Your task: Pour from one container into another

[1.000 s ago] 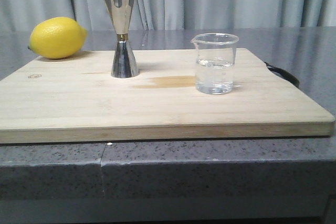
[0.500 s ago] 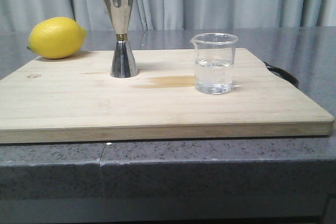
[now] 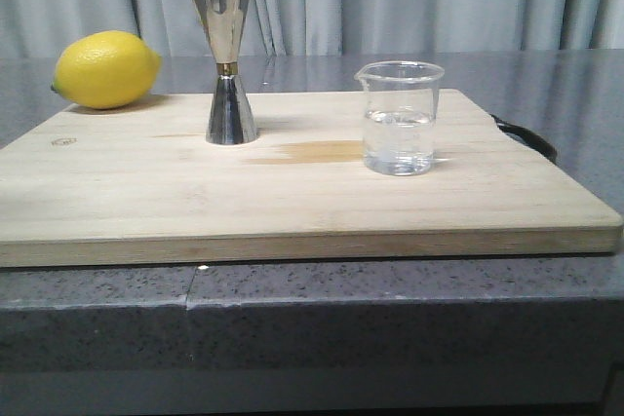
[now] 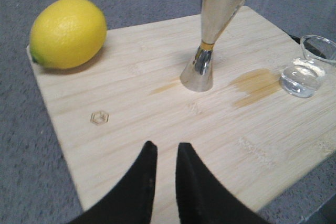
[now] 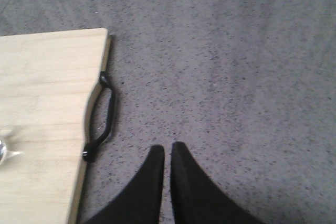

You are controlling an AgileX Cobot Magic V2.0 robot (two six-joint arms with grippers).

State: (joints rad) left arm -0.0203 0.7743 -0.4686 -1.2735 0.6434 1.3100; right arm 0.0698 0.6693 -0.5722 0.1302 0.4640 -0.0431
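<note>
- Black fingers of the left gripper [image 4: 163, 169] sit nearly closed with a thin gap, empty, hovering over the near left part of the board [image 3: 292, 202], angled down toward it.
- Black fingers of the right gripper [image 5: 167, 174] are almost together, empty, above the grey counter [image 5: 236, 77] off the board's right edge, beside the black handle [image 5: 102, 114].
- Beaker [image 3: 399, 117] stands upright right of the board's centre, part full of clear liquid.
- Jigger [image 3: 226, 57] stands upright left of centre, further back, well apart from the beaker.
- Lemon [image 3: 105, 69] lies at the far left corner.
</note>
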